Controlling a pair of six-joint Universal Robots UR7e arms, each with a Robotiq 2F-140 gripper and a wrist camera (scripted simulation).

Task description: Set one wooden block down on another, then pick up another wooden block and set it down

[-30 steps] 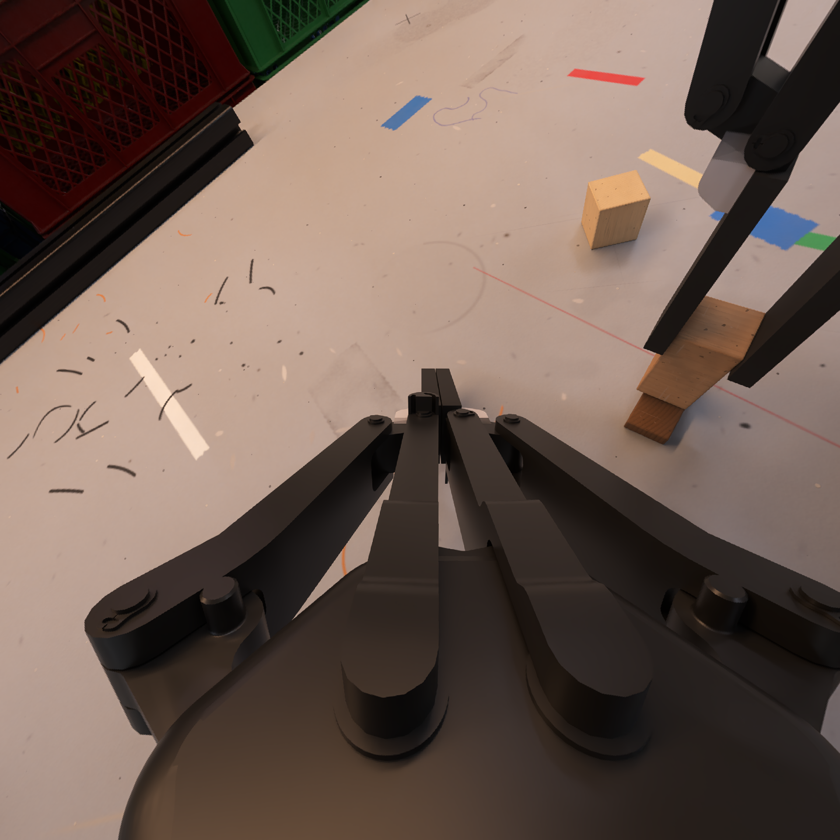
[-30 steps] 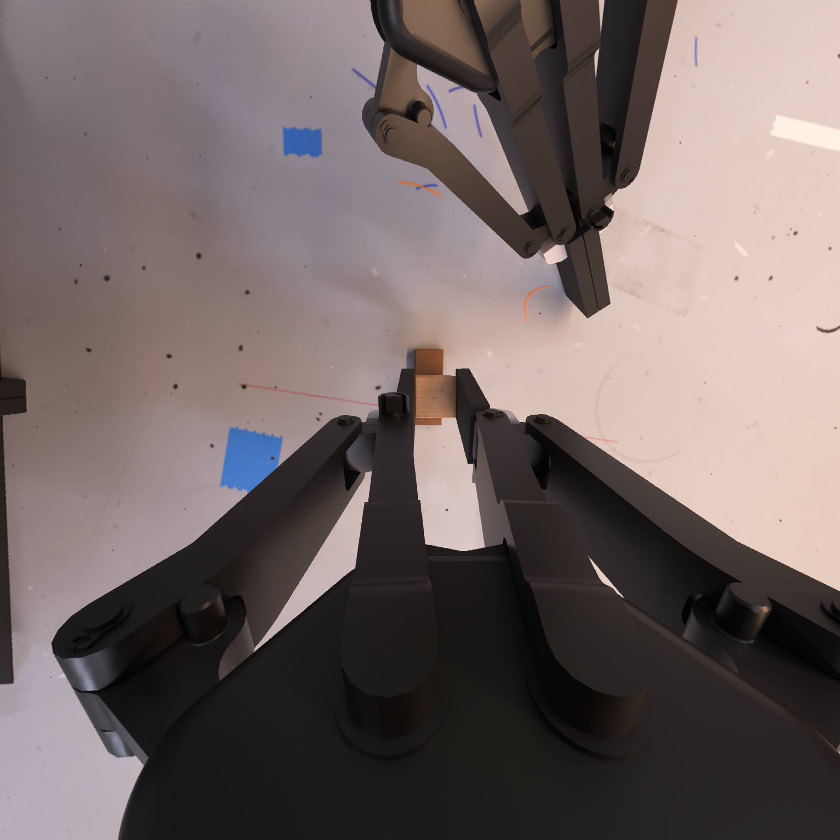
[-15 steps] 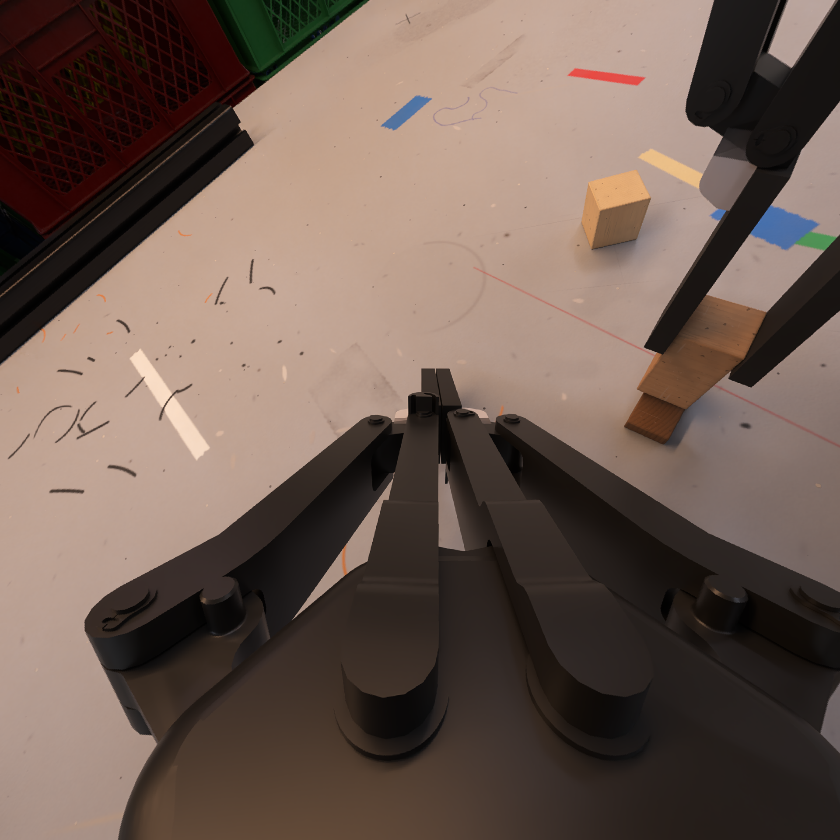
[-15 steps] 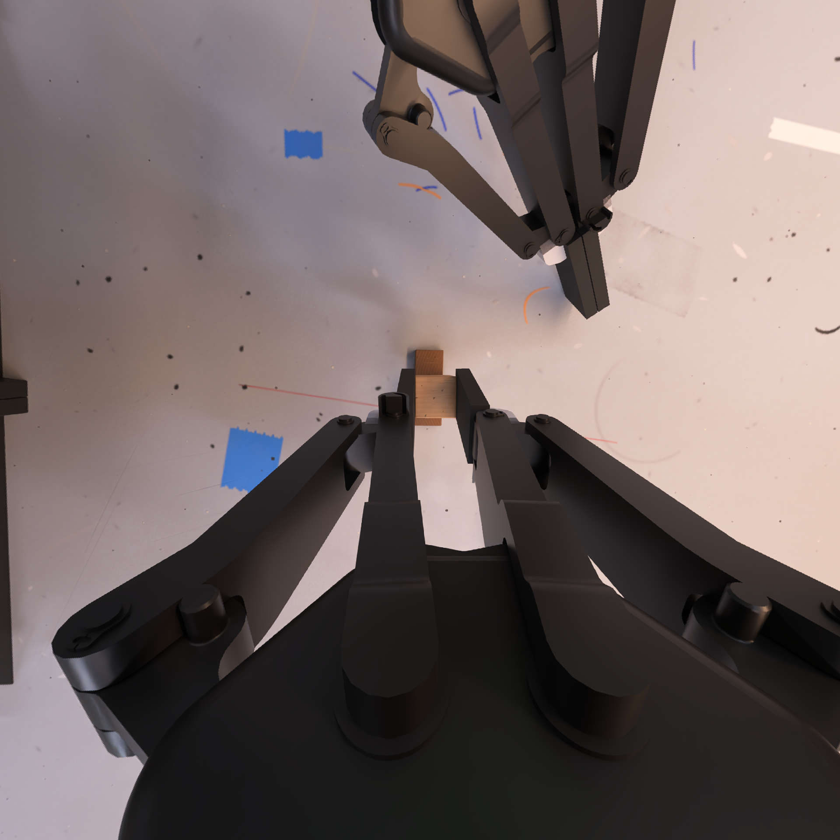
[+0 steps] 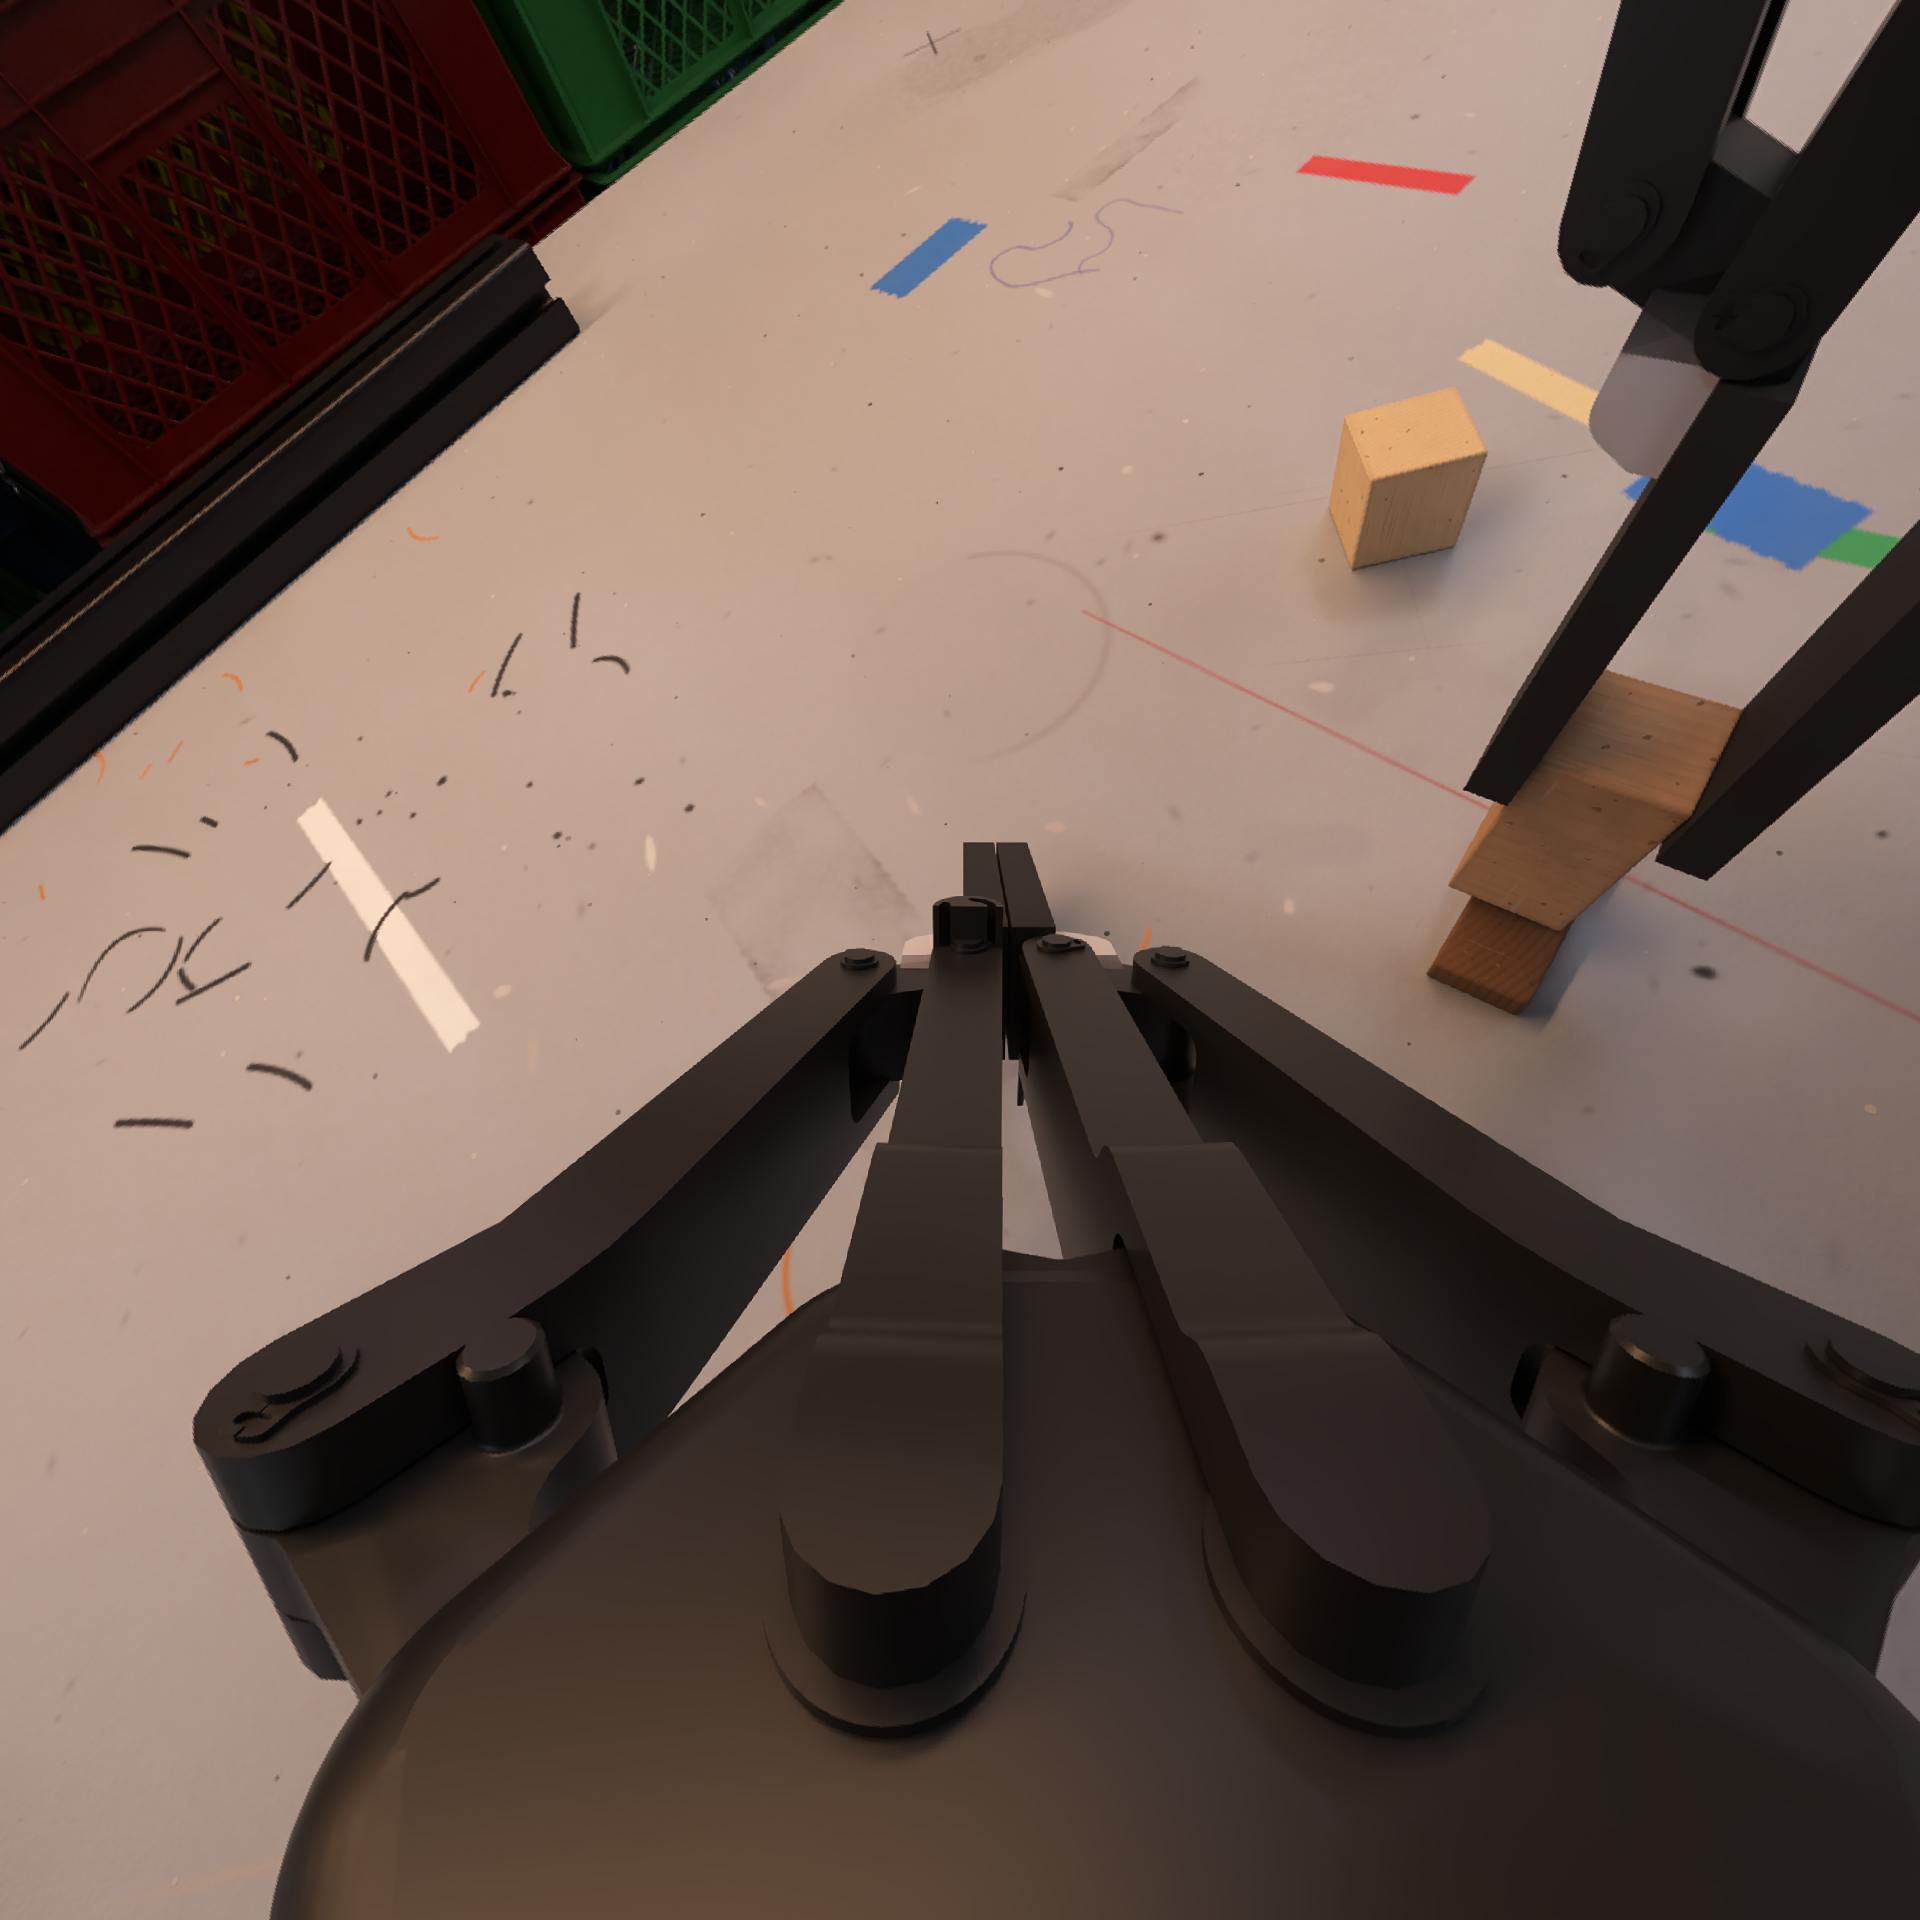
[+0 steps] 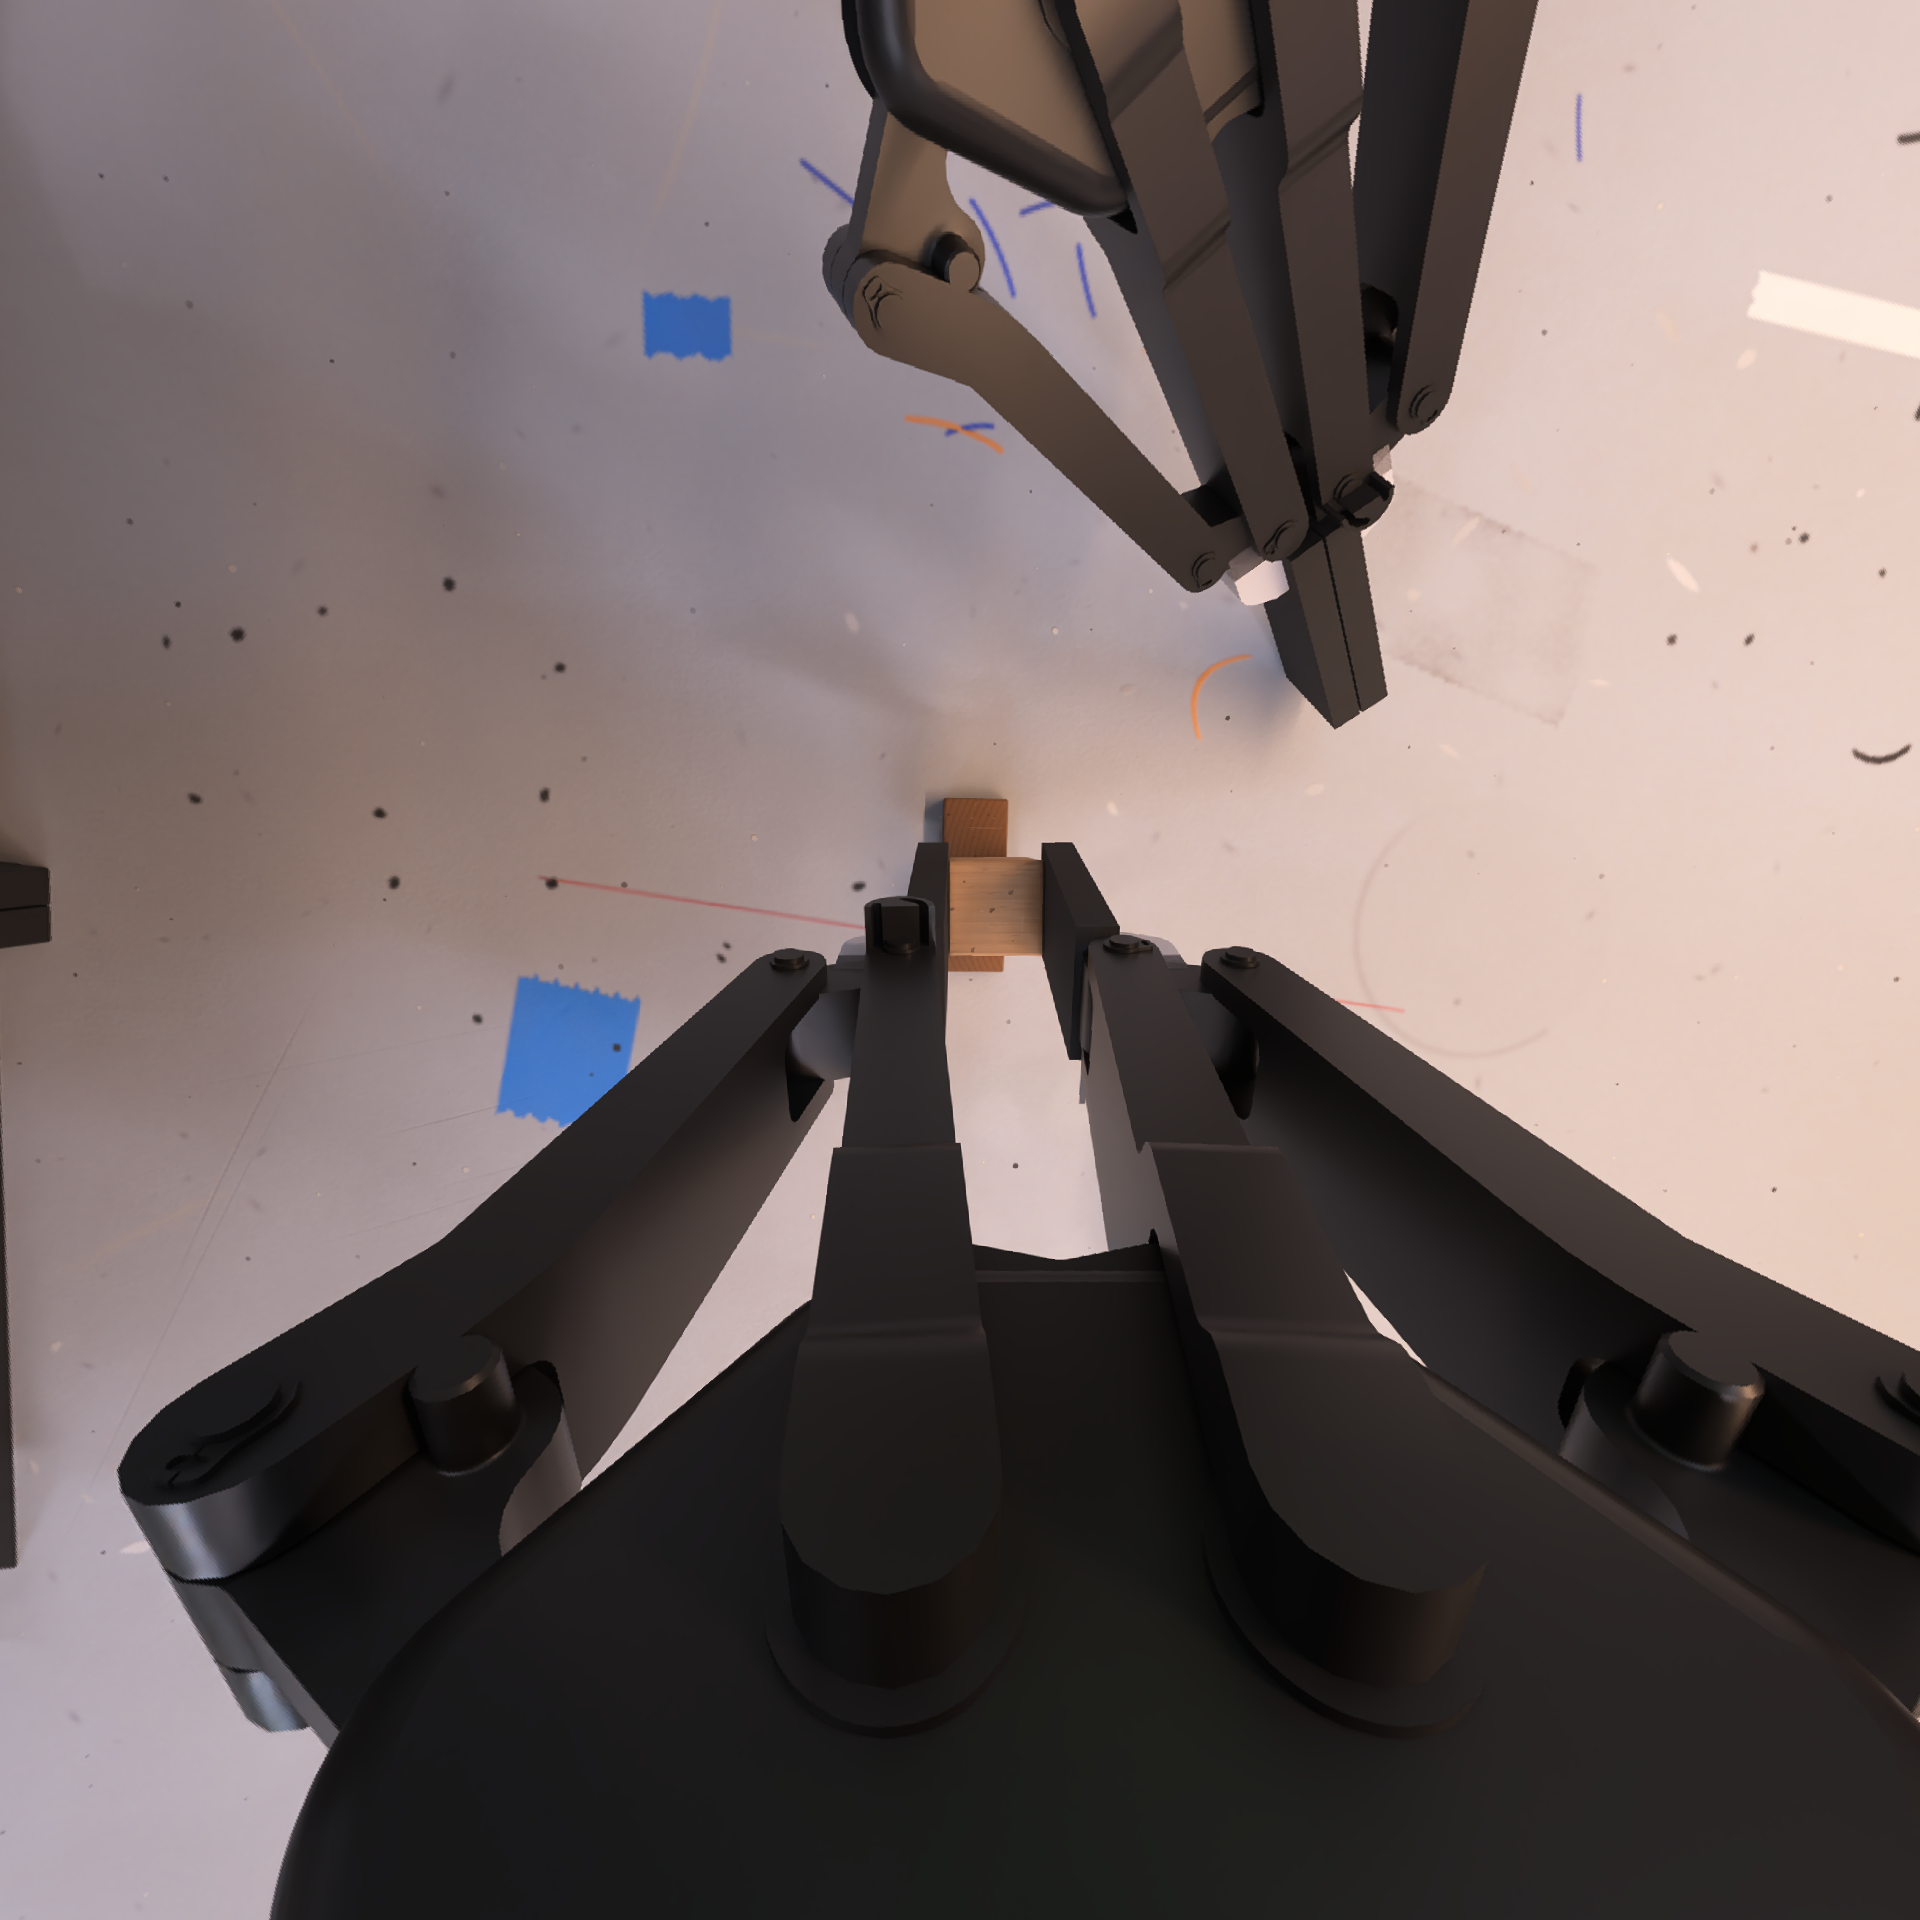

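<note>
My right gripper (image 6: 995,883) is shut on a light wooden block (image 6: 992,914), one finger on each side. That block lies crosswise on a darker wooden block (image 6: 977,823) on the table. The left wrist view shows the same stack, the light block (image 5: 1631,769) over the darker one (image 5: 1496,956), with the right gripper (image 5: 1590,821) straddling it. A pale wooden cube (image 5: 1408,478) stands alone on the table beyond the stack. My left gripper (image 5: 1003,873) is shut and empty, left of the stack just above the table; it also shows in the right wrist view (image 6: 1340,707).
A red crate (image 5: 208,229) and a green crate (image 5: 644,62) stand at the far left behind a black rail (image 5: 291,468). Flat tape strips in blue (image 5: 930,255), red (image 5: 1387,175) and white (image 5: 390,925) lie on the table.
</note>
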